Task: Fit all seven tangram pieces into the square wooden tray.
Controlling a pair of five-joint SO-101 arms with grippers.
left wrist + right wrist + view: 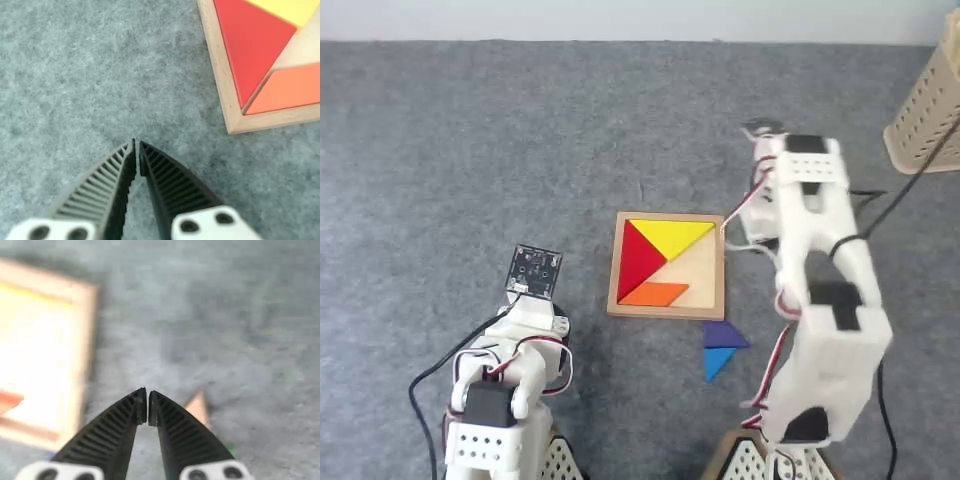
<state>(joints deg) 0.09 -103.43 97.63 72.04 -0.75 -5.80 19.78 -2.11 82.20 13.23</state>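
The square wooden tray (616,266) lies mid-table and holds a red triangle (640,258), a yellow triangle (672,238) and an orange parallelogram (653,294). A purple piece (725,333) and a blue triangle (717,361) lie on the carpet just in front of the tray's near right corner. My left gripper (137,150) is shut and empty over bare carpet, short of the tray's corner (232,125). My right gripper (147,405) is shut beside the tray's edge (85,340). The tip of a pale orange triangle (198,407) shows beside one of its fingers.
Grey carpet covers the table. A beige perforated stand (925,100) sits at the far right edge. The right arm (815,250) stretches along the tray's right side, and the left arm (515,350) stays near the front left.
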